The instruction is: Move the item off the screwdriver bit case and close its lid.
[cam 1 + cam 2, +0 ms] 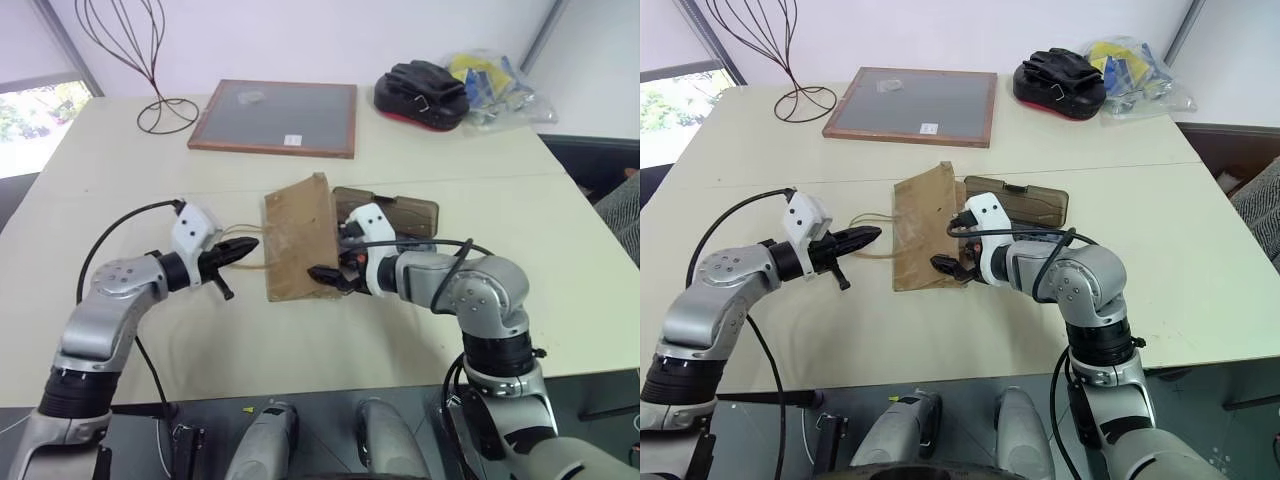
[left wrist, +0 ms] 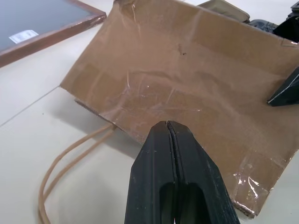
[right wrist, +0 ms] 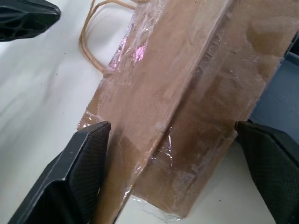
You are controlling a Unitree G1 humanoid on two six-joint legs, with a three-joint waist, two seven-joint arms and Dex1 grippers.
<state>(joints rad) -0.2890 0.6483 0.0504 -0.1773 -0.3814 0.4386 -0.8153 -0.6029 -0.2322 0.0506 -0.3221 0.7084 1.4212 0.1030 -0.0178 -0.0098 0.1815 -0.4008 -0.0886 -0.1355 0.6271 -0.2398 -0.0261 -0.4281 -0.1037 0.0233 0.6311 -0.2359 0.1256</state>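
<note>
— Counting from the near edge of the bench (image 1: 120, 200): what is there?

— One bag (image 1: 298, 240), brown and flat, lying in the middle with its right side propped up over the case (image 1: 400, 215). Two thin string handles (image 1: 872, 252) trail off its left edge onto the bench.

— And the case?

— One case, to the right of the bag and partly under it. Its smoky brown lid (image 1: 1025, 200) stands open past the bag's far right corner (the tray is mostly hidden by the bag and the right arm).

— How many grippers?

— Two. The left gripper (image 1: 243, 247) hangs just left of the bag, by the handles, its fingers (image 2: 175, 177) pressed together with nothing between them. The right gripper (image 3: 173, 158) is at the bag's near end, fingers spread wide, one on either side of that end; the right wrist view does not show them pinching the paper.

— Anything farther back?

— One wood-framed grey board (image 1: 275, 115) lies flat beyond the bag. One wire stand (image 1: 150, 70) is at the far left. One black-and-red pouch (image 1: 420, 95) sits far right, touching one clear plastic bag (image 1: 495, 85) with yellow and blue contents.
</note>
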